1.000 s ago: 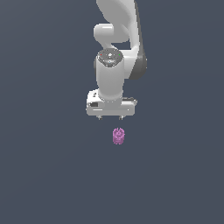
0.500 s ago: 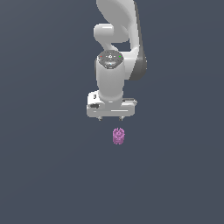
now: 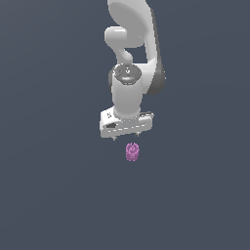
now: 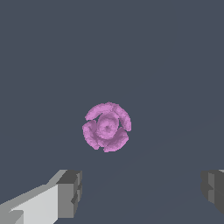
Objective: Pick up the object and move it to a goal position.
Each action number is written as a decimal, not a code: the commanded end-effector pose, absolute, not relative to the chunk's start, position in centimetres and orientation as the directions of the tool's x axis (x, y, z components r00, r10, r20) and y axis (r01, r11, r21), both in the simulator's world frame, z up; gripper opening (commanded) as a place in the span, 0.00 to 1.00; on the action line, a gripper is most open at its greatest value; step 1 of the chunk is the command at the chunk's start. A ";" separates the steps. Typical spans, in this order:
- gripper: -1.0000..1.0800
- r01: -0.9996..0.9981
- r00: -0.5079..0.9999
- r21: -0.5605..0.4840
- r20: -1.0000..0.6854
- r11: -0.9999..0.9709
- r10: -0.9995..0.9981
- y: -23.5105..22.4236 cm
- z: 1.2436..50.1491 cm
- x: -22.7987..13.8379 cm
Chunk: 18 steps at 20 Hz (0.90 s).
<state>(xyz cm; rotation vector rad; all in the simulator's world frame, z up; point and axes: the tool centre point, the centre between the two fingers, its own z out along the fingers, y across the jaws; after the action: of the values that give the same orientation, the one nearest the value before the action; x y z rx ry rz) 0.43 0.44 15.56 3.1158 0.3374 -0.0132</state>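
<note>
1. My claw (image 3: 126, 138) stands open, its two fingers (image 4: 70, 193) spread wide and holding nothing.
2. The object (image 3: 132, 152) sits on the floor (image 3: 53, 195), below my claw and apart from it; in the exterior view it lies slightly toward that view's right of my fingertips.
3. The object stands upright: the wrist view looks down on its end face (image 4: 106, 127).
4. Judgement: a small sideways correction, then a straight descent.
5. Count: one object, one claw, one arm (image 3: 132, 58).
</note>
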 end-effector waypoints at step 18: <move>0.96 0.639 0.769 0.001 -0.002 -0.769 0.639 3.3 11.2 2.2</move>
<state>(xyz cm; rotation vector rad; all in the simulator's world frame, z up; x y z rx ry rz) 2.14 3.13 11.39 2.9649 1.0327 -0.0040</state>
